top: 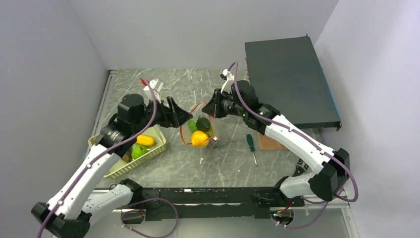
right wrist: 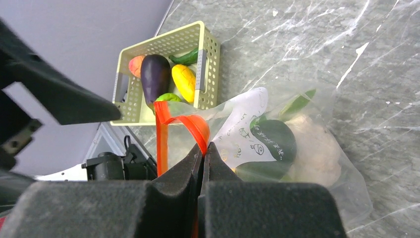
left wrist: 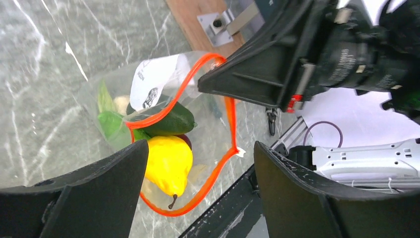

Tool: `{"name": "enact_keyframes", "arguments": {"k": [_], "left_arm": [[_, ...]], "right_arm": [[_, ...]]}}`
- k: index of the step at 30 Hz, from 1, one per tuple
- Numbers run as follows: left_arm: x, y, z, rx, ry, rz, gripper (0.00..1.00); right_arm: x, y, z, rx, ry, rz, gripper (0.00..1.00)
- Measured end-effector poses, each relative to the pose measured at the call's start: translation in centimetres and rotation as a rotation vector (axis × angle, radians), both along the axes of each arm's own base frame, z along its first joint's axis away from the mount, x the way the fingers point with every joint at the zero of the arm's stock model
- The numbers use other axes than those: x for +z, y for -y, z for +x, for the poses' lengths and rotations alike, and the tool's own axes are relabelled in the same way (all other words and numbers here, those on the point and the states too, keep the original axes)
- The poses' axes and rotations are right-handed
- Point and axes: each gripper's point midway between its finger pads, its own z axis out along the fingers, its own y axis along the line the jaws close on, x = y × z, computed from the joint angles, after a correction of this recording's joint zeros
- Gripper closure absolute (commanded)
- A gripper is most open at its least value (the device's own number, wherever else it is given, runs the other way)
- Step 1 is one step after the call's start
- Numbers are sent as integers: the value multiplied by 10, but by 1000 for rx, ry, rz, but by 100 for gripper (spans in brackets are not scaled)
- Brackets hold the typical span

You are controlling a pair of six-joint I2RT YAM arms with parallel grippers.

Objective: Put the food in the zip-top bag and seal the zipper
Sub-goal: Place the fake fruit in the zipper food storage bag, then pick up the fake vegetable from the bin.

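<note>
The clear zip-top bag (top: 214, 139) lies mid-table, its mouth held open as a loop. My right gripper (right wrist: 204, 148) is shut on the red-orange zipper (right wrist: 161, 139), lifting that edge. Inside the bag are a yellow pear (left wrist: 168, 161), a green cucumber (left wrist: 171, 121), leafy green food and a whitish piece (right wrist: 317, 144). My left gripper (left wrist: 200, 148) hangs open just above the mouth with nothing between its fingers. The white slider tab (left wrist: 241, 151) sits at the loop's near corner. More food lies in the basket (right wrist: 208, 54): a purple eggplant (right wrist: 154, 74), a yellow piece (right wrist: 184, 82), and orange and green ones.
The light green basket (top: 114, 168) stands left of the bag, under my left arm. A green-handled screwdriver (top: 252, 146) lies to the bag's right, beside a small wooden board (top: 270, 143). A large dark box (top: 289, 79) fills the back right.
</note>
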Motion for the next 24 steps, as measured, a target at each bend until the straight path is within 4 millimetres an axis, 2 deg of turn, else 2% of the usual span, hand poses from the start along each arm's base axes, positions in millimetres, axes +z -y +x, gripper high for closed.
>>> {"name": "enact_keyframes", "arguments": {"k": [6,9,13,16,18,22,24], "left_arm": [[46,-33,-14,94,164,26,15],[58,-65,-18,247,212,42,12],[62,-122,-25,515,244,64,12],[47,-159,-29,695,220,89,11],[27,-176,-29,792,175,125,9],[-34,-206,-32,986,7,224,1],[-58,-215,-36,1048,-71,276,0]], "right_arm": [[-1,1,0,-1,4,-9,100],[-2,2,1,-3,7,-14,100],[-2,3,2,-10,13,-20,100],[-1,4,2,-13,15,-21,100],[-1,4,2,-13,16,-21,100],[-1,4,2,-12,17,-23,100],[-1,4,2,-12,17,-23,100]]}}
